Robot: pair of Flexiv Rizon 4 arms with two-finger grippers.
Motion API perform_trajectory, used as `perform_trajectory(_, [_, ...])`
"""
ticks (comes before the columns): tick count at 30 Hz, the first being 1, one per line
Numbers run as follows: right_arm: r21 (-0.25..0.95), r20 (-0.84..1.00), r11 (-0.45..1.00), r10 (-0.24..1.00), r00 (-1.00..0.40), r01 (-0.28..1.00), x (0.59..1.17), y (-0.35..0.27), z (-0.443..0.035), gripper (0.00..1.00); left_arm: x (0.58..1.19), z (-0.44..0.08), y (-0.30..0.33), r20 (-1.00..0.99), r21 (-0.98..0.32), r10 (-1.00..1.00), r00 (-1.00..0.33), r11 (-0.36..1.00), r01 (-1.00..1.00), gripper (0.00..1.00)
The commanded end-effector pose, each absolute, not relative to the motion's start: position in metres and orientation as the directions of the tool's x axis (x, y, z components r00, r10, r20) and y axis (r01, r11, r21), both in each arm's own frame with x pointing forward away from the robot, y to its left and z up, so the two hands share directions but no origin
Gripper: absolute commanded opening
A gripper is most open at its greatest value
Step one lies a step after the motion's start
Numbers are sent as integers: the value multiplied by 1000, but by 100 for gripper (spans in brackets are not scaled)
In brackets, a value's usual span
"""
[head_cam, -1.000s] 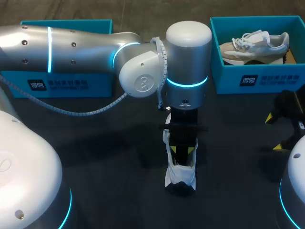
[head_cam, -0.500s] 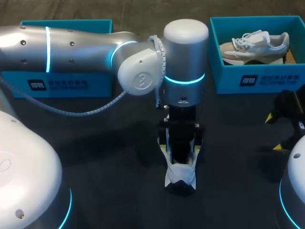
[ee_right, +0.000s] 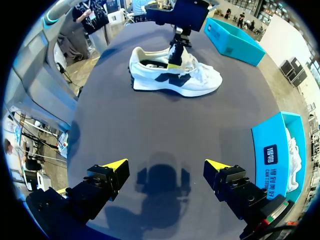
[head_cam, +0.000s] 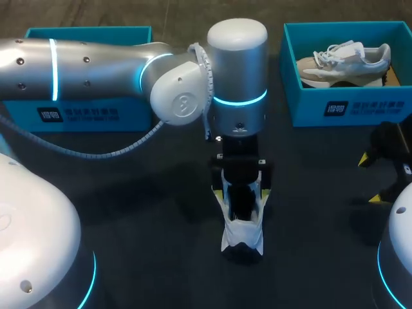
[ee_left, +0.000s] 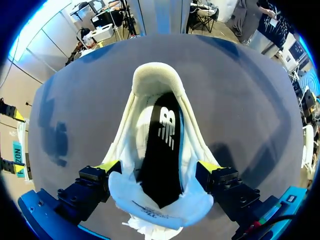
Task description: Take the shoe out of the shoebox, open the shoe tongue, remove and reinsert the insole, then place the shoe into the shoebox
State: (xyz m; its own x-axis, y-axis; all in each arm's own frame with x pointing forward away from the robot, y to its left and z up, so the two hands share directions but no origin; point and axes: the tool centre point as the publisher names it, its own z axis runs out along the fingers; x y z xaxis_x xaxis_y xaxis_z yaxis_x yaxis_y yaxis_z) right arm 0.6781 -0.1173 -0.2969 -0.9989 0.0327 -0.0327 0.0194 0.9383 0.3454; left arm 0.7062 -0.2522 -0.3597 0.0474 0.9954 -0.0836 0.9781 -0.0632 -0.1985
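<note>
A white shoe with a dark side logo stands on the dark table's middle. My left gripper hangs right over its mouth. In the left wrist view the gripper is open, its yellow fingertips inside the shoe's mouth, pushing its sides apart, holding nothing. The black insole lies inside the shoe, and the white tongue is folded forward under the gripper. My right gripper is open and empty over bare table, well short of the shoe. It shows at the head view's right edge.
A teal shoebox at the back right holds a second, beige shoe. Another teal box stands at the back left, partly behind my left arm. Both boxes also show in the right wrist view.
My left gripper's fingers have spread from close together inside the shoe's mouth to wide apart. The left arm has shifted slightly left. My right arm has kept still.
</note>
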Motion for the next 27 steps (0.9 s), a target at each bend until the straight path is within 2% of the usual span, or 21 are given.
perform_trajectory(1, [342, -33, 939, 33, -999, 20, 677, -117, -297, 100, 715, -355, -250, -91, -190, 994, 54, -70, 979, 100])
perform_trajectory(19, [342, -33, 939, 33, -999, 20, 677, -117, -297, 100, 737, -331, -252, -118, -139, 991, 57, -73, 988, 100])
perform_trajectory(27, [342, -33, 939, 33, -999, 20, 677, -117, -297, 100, 737, -305, -245, -143, -90, 988, 66, -79, 993, 99])
